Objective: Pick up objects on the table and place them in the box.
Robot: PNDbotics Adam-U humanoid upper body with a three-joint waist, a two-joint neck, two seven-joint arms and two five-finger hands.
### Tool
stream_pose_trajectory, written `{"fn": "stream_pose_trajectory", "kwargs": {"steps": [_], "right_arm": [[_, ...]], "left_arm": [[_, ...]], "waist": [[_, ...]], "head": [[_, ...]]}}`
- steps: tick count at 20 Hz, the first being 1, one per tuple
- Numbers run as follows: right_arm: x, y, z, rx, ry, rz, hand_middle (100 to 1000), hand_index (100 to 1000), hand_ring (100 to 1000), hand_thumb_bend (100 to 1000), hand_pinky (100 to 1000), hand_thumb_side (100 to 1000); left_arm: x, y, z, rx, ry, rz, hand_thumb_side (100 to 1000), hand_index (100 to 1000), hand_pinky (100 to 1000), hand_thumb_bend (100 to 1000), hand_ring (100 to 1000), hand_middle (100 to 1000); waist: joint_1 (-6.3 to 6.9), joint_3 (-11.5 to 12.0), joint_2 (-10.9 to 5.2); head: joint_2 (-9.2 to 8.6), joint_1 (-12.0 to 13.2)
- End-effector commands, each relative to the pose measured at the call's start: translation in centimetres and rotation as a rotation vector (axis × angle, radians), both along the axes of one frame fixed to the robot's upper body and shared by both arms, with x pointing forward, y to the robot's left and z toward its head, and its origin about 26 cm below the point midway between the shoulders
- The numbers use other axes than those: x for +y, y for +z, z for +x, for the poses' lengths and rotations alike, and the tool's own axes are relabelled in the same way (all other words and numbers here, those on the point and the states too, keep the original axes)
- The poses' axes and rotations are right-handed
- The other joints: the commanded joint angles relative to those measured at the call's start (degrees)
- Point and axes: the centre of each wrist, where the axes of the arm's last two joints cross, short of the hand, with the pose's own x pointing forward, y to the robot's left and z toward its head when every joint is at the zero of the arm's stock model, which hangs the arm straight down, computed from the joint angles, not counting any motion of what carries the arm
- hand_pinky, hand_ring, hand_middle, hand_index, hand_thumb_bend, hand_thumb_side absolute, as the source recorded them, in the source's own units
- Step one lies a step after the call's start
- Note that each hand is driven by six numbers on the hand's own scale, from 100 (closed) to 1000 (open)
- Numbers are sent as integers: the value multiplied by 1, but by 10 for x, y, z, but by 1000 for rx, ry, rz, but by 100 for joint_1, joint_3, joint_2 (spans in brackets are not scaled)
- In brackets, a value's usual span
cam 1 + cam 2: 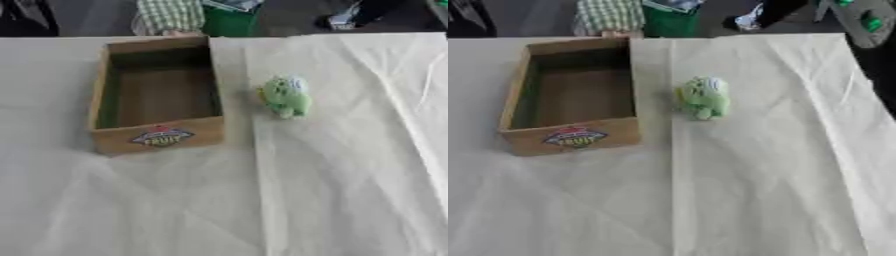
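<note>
A small green plush toy (285, 96) lies on the white cloth, a short way right of the box. The box (157, 137) is an open brown wooden crate with a fruit label on its front wall; nothing shows inside it. My right hand appears at the top right of the right eye view.
A white creased cloth (341, 190) covers the table. Its far edge runs just behind the box, and its right edge shows in the right eye view. Beyond the far edge stand a green bin (671, 22) and a person in a checked garment.
</note>
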Motion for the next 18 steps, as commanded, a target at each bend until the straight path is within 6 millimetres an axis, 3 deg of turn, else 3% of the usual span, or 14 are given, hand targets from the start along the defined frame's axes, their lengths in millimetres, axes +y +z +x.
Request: {"fn": "stream_pose_trajectory", "kwargs": {"steps": [1, 9, 18], "right_arm": [[-4, 6, 5, 25, -18, -53, 834, 967, 881, 508, 852, 595], [-5, -10, 17, 197, -36, -95, 877, 1000, 902, 500, 874, 484], [2, -34, 28, 458, -68, -4, 827, 1000, 895, 500, 884, 435]], "left_arm": [[3, 11, -2, -17, -1, 38, 561, 688, 743, 100, 544, 520], [2, 11, -2, -12, -2, 33, 560, 688, 743, 100, 544, 520], [2, 10, -2, -11, -7, 29, 559, 687, 744, 100, 543, 520]], "waist": [[-2, -1, -138], [14, 40, -143], [32, 52, -123]], "head": [[20, -5], [-21, -27], [6, -95]]}}
